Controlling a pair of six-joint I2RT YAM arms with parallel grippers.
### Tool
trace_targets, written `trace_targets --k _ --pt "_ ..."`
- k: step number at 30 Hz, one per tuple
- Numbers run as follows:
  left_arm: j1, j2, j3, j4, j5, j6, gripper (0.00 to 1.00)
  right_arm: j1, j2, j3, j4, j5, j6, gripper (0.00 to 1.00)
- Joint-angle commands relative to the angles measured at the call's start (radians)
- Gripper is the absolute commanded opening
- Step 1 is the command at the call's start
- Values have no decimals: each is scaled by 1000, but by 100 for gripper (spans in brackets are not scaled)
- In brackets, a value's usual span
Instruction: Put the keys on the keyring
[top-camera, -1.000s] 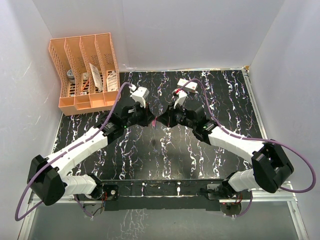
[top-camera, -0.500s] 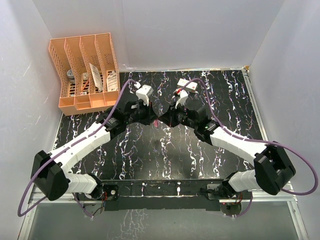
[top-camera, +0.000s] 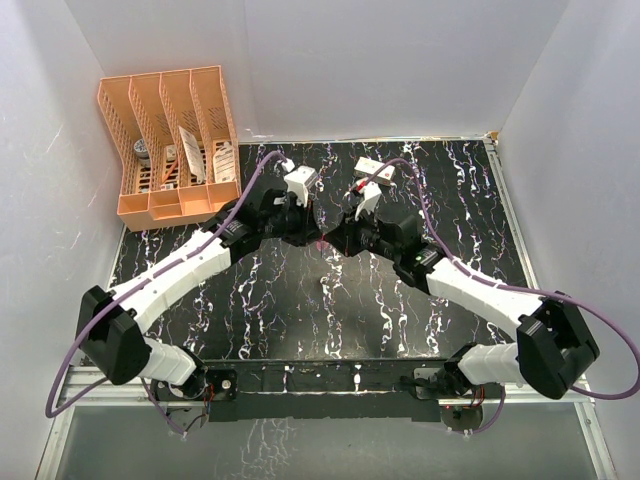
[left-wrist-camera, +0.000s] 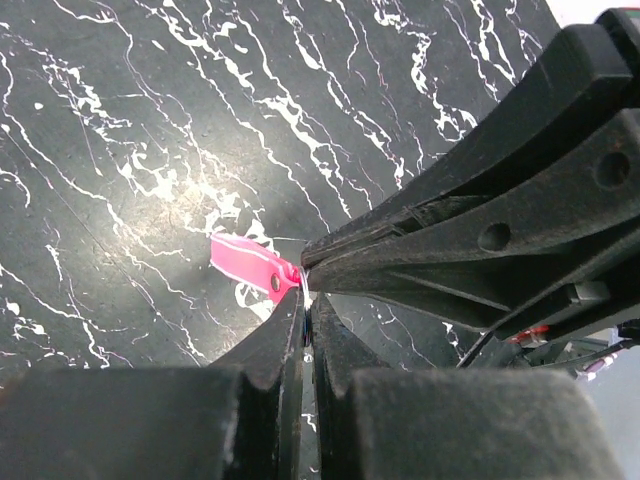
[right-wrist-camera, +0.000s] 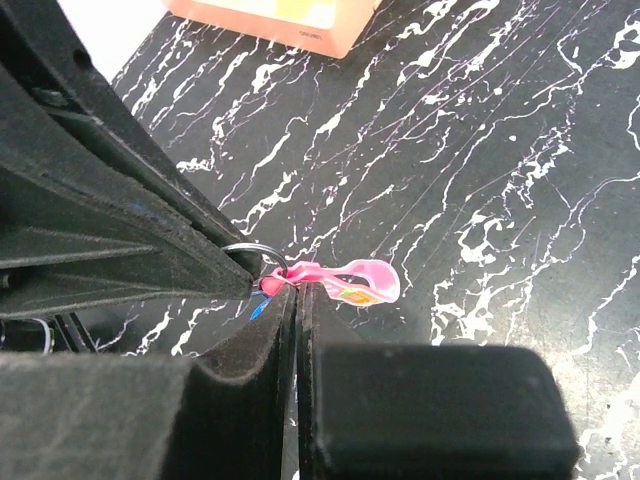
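honestly, with the left gripper (left-wrist-camera: 305, 300) clamped on the keyring (right-wrist-camera: 256, 245) and the right gripper (right-wrist-camera: 296, 292) pinching the pink key (right-wrist-camera: 350, 280) right against the keyring, I'd hold the ring steady and ease the key's hole on slowly.

On the black, white-veined table (top-camera: 300, 330), an orange rack (top-camera: 170, 140) stands well left of the left gripper (top-camera: 311, 238). A white box (top-camera: 372, 169) lies just beyond the right gripper (top-camera: 329, 240).

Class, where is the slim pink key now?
In the right wrist view, the slim pink key juts from the shut right gripper, beside a metal ring at the left gripper, above the black marbled table's middle.
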Motion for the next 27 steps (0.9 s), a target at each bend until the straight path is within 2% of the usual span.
trace_targets --k 1,20,27 --pt "-15 31 58 -127 104 5 0 -6 -64 -11 129 49 -45 0" --pt "-14 191 275 -369 153 70 0 -7 -80 -53 170 89 -159 0" --pt "-15 222 326 -404 151 80 0 -7 -102 -66 155 112 -190 0"
